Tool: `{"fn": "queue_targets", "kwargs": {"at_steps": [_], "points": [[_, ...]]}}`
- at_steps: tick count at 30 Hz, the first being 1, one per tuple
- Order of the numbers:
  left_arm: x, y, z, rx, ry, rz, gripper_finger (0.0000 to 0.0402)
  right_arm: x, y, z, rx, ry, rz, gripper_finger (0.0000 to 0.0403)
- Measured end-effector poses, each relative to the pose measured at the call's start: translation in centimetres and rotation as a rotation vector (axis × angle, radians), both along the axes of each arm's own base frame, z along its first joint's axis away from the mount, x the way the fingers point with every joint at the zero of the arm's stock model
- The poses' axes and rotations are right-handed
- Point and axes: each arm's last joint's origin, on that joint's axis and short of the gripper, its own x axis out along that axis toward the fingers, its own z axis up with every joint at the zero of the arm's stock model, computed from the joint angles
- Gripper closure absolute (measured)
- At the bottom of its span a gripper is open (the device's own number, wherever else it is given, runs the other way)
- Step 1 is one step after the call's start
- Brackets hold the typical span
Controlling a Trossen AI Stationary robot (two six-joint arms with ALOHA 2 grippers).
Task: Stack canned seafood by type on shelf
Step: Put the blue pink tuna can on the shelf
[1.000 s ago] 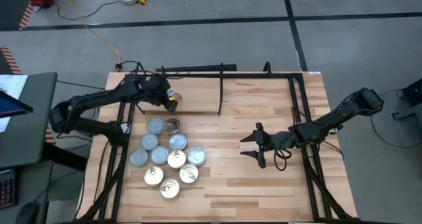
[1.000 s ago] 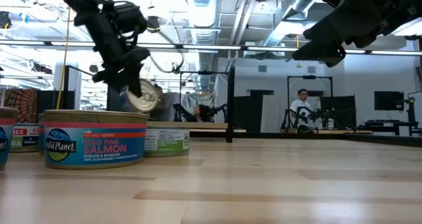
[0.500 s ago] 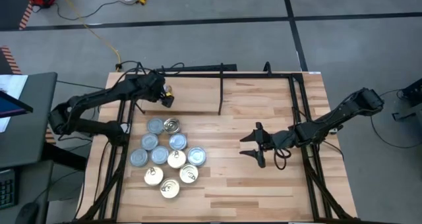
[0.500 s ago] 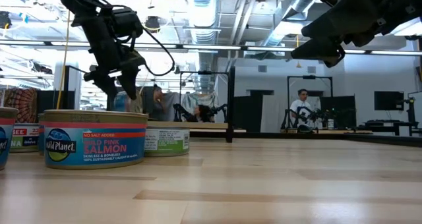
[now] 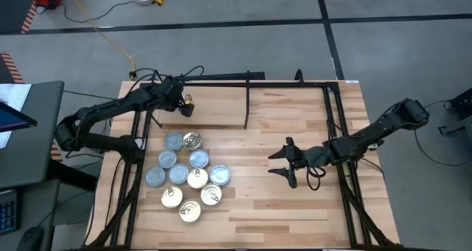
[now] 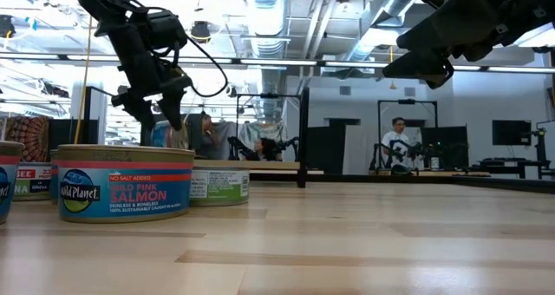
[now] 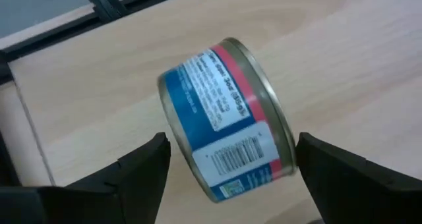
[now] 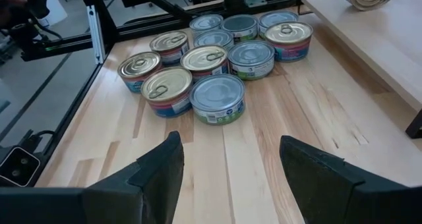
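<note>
- Workshop room behind; the shelf point(image 5: 221, 107) is a raised plank at the table's back.
- Left gripper point(image 5: 184, 105), jaws spread, straddles a tilted tin point(image 7: 224, 118) on it — just let go, apparently.
- Right gripper point(image 5: 284, 164) waits open mid-table.
- Next: grip the tilted tin again — set it flat.
</note>
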Motion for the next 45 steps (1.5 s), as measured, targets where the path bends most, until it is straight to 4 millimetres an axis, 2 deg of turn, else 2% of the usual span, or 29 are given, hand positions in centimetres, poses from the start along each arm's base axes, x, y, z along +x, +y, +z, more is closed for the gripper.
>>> {"fn": "queue_targets", "kwargs": {"at_steps": [6,9,13,21,25,31,35,39,45], "points": [[0.7,0.6,-1.1,-0.022,0.032,-0.003,0.0106,0.0,0.0,0.0,-0.009,0.000,0.003,0.0127],[1.2,0.8,-1.6,-0.045,0.016,-0.034,0.0147,0.0,0.0,0.0,-0.010,0.000,0.003,0.0127],[1.6,0.9,-1.5,-0.063,-0.039,-0.082,0.0223,0.0,0.0,0.0,-0.013,0.000,0.005,0.0127],[2.9,1.0,-0.9,-0.139,-0.271,-0.237,0.0224,0.0,-0.1,0.0,-0.013,-0.001,0.000,0.0127],[4.0,1.3,-1.1,-0.180,-0.364,-0.249,0.0224,0.0,-0.1,0.0,-0.013,-0.001,-0.001,0.0127],[6.0,1.7,-3.1,-0.237,-0.400,-0.225,0.0224,0.0,-0.1,0.0,-0.012,-0.003,-0.001,0.0127],[7.0,2.0,-3.7,-0.264,-0.454,-0.216,0.0209,0.1,-0.1,0.1,-0.010,-0.006,-0.001,0.0127],[7.0,2.1,-4.0,-0.259,-0.441,-0.188,0.0198,0.1,-0.1,0.1,-0.005,-0.008,-0.001,0.0127],[6.3,2.3,-3.2,-0.187,-0.390,-0.193,0.0164,0.1,-0.1,0.1,0.005,-0.005,0.017,0.0127]]}}
